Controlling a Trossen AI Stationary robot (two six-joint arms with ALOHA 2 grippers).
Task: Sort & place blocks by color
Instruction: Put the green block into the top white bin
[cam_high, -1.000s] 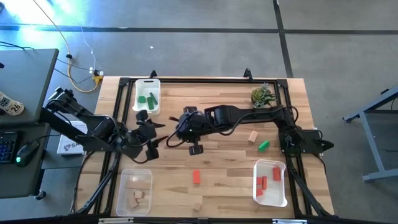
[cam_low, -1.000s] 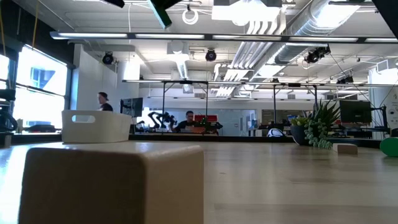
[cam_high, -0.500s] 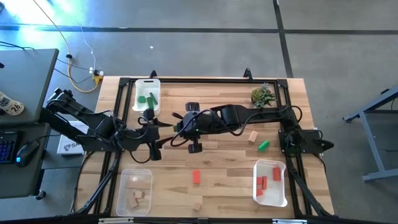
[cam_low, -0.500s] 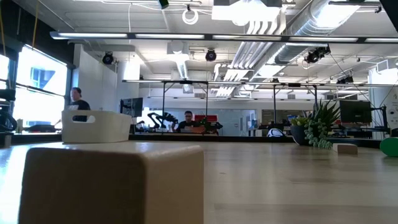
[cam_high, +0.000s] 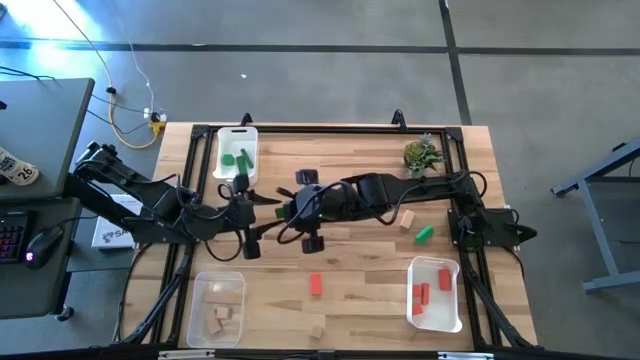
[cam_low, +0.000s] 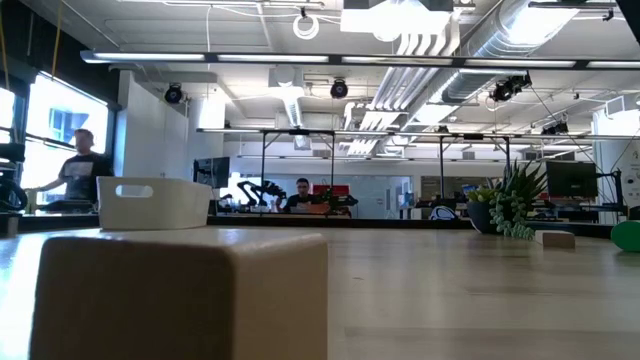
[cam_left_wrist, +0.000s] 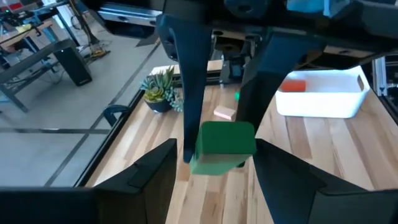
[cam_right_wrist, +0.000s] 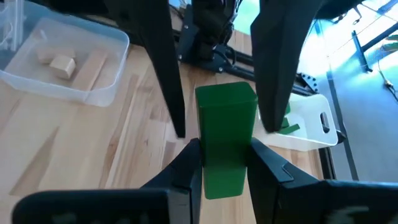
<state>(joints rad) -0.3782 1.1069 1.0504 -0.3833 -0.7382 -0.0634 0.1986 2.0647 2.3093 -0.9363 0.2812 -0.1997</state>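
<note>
Above the table's middle my two grippers meet tip to tip. My right gripper (cam_high: 283, 207) (cam_right_wrist: 224, 163) is shut on a green block (cam_right_wrist: 225, 134) (cam_left_wrist: 224, 146). My left gripper (cam_high: 268, 203) (cam_left_wrist: 216, 149) is open, one finger on either side of the block's free end, and a gap shows between finger and block. Other blocks lie loose on the table: a red one (cam_high: 316, 284), a green one (cam_high: 424, 234), and two tan ones (cam_high: 407, 219) (cam_high: 317, 329). Neither gripper shows in the low view. My right gripper pinches the green block's end nearest its wrist (cam_right_wrist: 214, 177) between its two fingers, one on each opposite side face. The fingers come from the table's right, slanting down. The block sticks out past the fingertips toward my left gripper, lifted clear of the table.
A white tray with green blocks (cam_high: 237, 155) stands far left. A clear tray with tan blocks (cam_high: 217, 308) is near left, and a white tray with red blocks (cam_high: 435, 293) near right. A potted plant (cam_high: 421, 154) stands at the back right. Bare wood lies between them.
My right gripper has risen with the green block, which has left the top of the low view. My left gripper has risen and tipped up a little nearer to level, so its open fingers now flank the block.
</note>
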